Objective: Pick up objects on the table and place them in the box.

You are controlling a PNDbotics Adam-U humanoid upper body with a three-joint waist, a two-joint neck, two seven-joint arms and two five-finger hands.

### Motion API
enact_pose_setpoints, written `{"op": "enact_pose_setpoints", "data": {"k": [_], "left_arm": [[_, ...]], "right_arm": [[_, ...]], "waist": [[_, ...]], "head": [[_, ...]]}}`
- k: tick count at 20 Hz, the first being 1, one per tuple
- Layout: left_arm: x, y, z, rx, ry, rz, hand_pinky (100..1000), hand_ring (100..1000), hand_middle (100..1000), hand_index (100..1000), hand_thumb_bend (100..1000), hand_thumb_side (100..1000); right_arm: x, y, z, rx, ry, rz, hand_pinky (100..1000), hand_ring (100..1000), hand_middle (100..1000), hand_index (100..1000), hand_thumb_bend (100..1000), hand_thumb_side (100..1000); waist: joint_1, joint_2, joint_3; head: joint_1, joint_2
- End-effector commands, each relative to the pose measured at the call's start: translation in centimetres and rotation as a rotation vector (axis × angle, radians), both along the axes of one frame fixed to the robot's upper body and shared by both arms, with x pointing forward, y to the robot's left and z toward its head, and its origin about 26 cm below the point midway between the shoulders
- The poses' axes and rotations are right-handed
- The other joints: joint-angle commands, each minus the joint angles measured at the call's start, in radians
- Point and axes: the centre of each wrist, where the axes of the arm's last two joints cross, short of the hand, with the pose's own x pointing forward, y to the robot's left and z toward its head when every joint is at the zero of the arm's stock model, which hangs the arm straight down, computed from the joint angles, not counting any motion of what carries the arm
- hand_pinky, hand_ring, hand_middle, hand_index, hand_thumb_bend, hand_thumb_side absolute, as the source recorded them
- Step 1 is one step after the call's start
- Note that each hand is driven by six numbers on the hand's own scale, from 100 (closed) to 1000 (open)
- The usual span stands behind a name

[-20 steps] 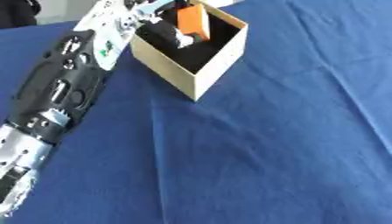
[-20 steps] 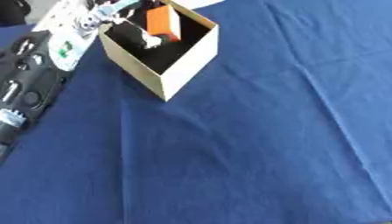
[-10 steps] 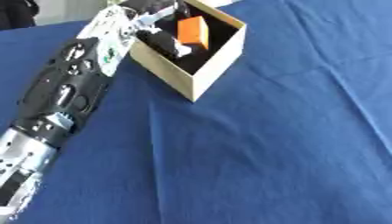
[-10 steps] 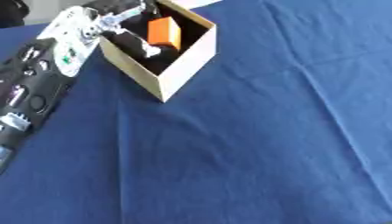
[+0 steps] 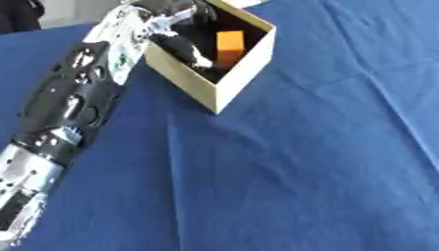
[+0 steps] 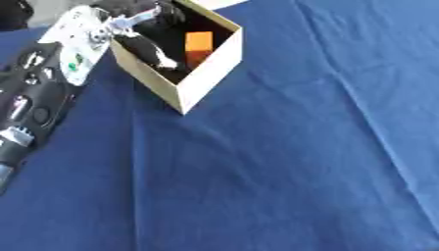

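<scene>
An open tan cardboard box (image 5: 245,72) with a dark inside stands at the far left of the blue table. An orange block (image 5: 230,43) lies inside it, against the right wall. My left arm runs up from the lower left corner, and my left hand (image 5: 178,43) reaches over the box's left rim into the box. Its fingers (image 6: 153,50) are stretched out and point down into the box, a little left of the block and apart from it. Nothing is held. The right hand does not show.
A blue cloth (image 5: 300,162) with light creases covers the table. The table's far edge (image 5: 60,27) runs just behind the box at the top left. My left forearm (image 5: 68,108) lies over the table's left side.
The orange block, held high at the box's mouth a second ago, has dropped lower inside the box. The fingers have come off it and straightened.
</scene>
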Motion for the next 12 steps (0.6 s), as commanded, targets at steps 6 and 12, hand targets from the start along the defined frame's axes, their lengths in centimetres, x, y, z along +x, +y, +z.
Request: {"op": "enact_pose_setpoints", "data": {"k": [6,12], "left_arm": [[-3.9,-0.5,5.9,-0.215,-0.188,-0.114,422,548,590,732,124,454],[-11.0,-0.3,8.5,-0.464,-0.330,-0.338,397,521,564,708,100,384]], "right_arm": [[-0.4,-0.5,0.4,-0.003,-0.017,-0.020,774,684,613,748,100,808],[-0.4,-0.9,0.4,-0.004,-0.020,-0.041,776,687,616,749,100,804]], "waist": [[-0.013,-0.051,0.023],[-0.024,-0.072,0.054]], "head": [[-0.008,0.029],[-0.017,0.054]]}}
